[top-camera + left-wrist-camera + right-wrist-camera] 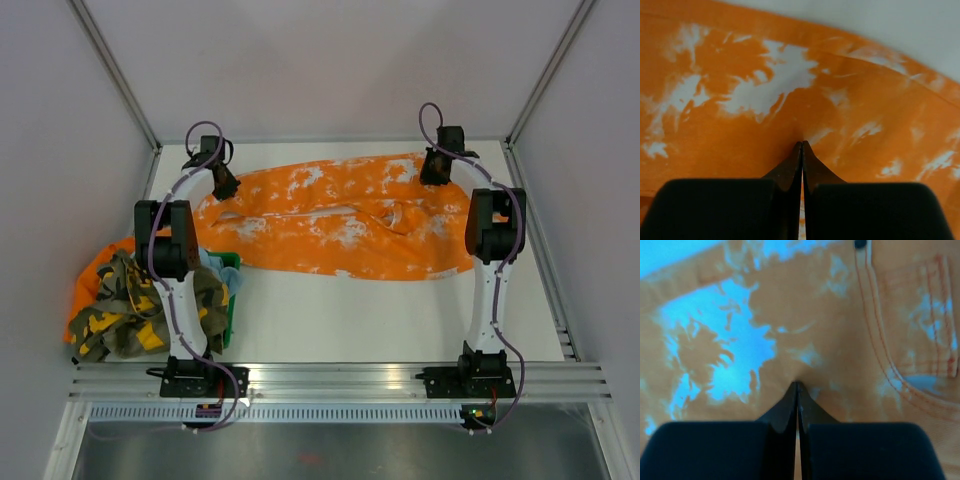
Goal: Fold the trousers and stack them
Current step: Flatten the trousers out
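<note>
Scene: I watch the orange trousers [340,225] lie opened out along the far edge of the tabletop [380,320]. The waist end is toward the far-right corner and the legs run toward the far-left corner.
Left claw: the left claw [224,185] sits on the leg end near the far-left corner. In its wrist view the fingers [790,167] press together with orange cloth puckered at their tips, so I read it as clenched on the trousers.
Right claw: the right claw [436,170] sits on the waist end near the far-right corner, just beside a pocket seam [890,365]. Its fingers [785,407] are also pressed together with cloth gathered at the tips, so I read it as clenched on the trousers.
Done so far: by my judgement, the garment is spread roughly flat and both ends are pinched along its far side. A few wrinkles remain near the middle.
Not yet done: I see no fold in the cloth, so every fold remains, and then the stacking.
Waiting pile: a camouflage garment [130,310] is heaped at the left edge toward the near-left corner. It lies over more orange cloth [85,285] and against a green container [233,280], all unfolded.
Stack: I see no folded stack anywhere, so I put the job at an early stage.
</note>
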You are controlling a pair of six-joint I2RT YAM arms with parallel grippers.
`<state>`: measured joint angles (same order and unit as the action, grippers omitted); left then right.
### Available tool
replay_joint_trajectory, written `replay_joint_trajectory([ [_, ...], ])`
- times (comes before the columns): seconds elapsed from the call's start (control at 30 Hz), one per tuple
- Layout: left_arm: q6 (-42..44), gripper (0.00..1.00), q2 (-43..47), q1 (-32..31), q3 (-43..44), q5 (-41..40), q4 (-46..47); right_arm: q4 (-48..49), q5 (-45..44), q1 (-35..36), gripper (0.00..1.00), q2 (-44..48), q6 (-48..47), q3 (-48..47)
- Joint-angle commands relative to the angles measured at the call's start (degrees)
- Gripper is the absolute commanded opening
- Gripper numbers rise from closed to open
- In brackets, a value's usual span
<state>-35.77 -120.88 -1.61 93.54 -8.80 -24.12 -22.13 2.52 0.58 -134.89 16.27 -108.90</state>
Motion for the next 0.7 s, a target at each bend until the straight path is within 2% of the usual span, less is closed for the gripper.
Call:
replay_joint_trajectory([
  [0.0, -4.5, 0.02, -0.5, 0.4, 1.4, -2.5, -5.1, -1.8, -5.0, 0.7, 0.01, -0.9, 0.3, 1.5],
  [0.1, -8.8, 0.02, -4.3, 0.6, 3.7, -1.2, -5.9, -2.7, -7.2, 0.6, 0.02, -2.5, 1.1, 1.3],
  [0.13, -9.1, 0.02, -5.5, 0.7, 4.3, 2.3, -5.6, -2.7, -8.1, 0.6, 0.02, -3.3, 1.6, 1.4],
  [0.33, -14.8, 0.02, -16.4, 1.1, 12.4, 11.4, -6.3, -4.5, -9.7, -1.5, 0.00, -5.0, 4.3, -1.5],
  [0.5, -16.6, 0.02, -21.4, 1.3, 20.9, 12.0, -7.3, -4.5, -10.0, -5.1, 0.01, -5.5, 5.2, -2.1],
  [0.67, -15.3, 0.02, -28.0, 1.4, 31.7, 12.8, -9.5, -9.3, -10.7, -5.9, 0.01, -10.7, 4.1, -9.9],
])
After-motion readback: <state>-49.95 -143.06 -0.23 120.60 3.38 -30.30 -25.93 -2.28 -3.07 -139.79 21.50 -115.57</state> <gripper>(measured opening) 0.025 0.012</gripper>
